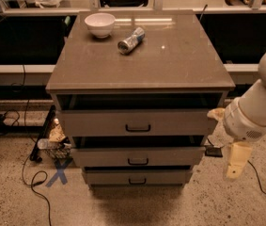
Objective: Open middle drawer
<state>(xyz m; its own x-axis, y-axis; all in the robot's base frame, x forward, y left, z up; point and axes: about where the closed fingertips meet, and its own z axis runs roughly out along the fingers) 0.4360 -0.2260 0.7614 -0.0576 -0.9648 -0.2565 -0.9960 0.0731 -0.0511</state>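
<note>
One grey, black-handled middle drawer [137, 156] juts out, gripper [232, 166] to its right.

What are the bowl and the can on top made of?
The bowl looks like glossy white ceramic, maybe plastic. The can looks like thin metal: it glints. The gripper hangs right of the middle drawer.

I take this for a robotics lab or test space. A lone grey drawer cabinet [170, 65] stands on a speckled floor [10, 206], with a blue tape cross [57, 175] and loose cables [35, 177] beside it and a long counter [193, 4] behind. My gripper [236, 160] hangs just right of the cabinet.
</note>
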